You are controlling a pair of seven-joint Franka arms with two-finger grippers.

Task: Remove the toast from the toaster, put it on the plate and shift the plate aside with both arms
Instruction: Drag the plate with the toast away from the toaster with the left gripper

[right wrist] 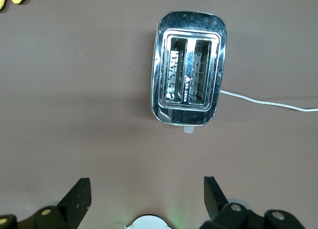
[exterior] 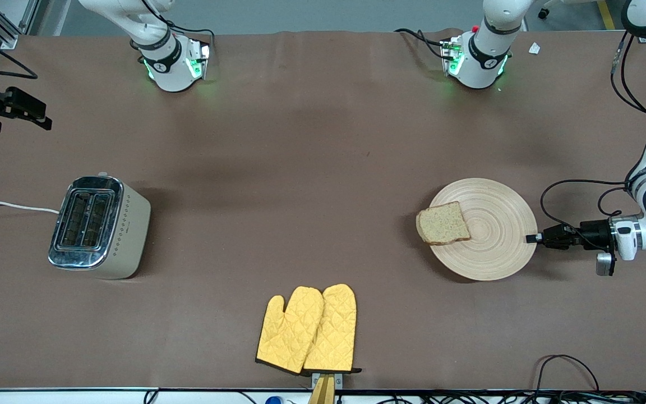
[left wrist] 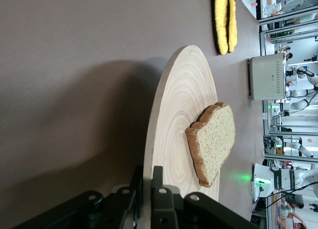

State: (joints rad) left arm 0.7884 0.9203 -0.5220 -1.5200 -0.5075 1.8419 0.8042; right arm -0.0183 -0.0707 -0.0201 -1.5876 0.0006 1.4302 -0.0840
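Note:
The round beige wooden plate [exterior: 497, 238] is held up off the table toward the left arm's end. The toast [exterior: 443, 223] lies flat on it, at the rim toward the right arm's end and slightly over the edge. My left gripper [exterior: 533, 238] is low at the plate's rim toward the left arm's end. In the left wrist view the left gripper [left wrist: 147, 172] is shut on the plate [left wrist: 174, 105] at its edge, one jaw on each face, with the toast [left wrist: 213, 139] past it. My right gripper [exterior: 26, 109] is open and empty, up in the air at the right arm's end; it shows in its wrist view [right wrist: 146, 189].
A chrome and beige toaster [exterior: 96, 224] with two empty slots stands toward the right arm's end, its white cord running off the table; it shows in the right wrist view [right wrist: 189, 87]. A pair of yellow oven mitts [exterior: 309, 328] lies near the front camera's edge.

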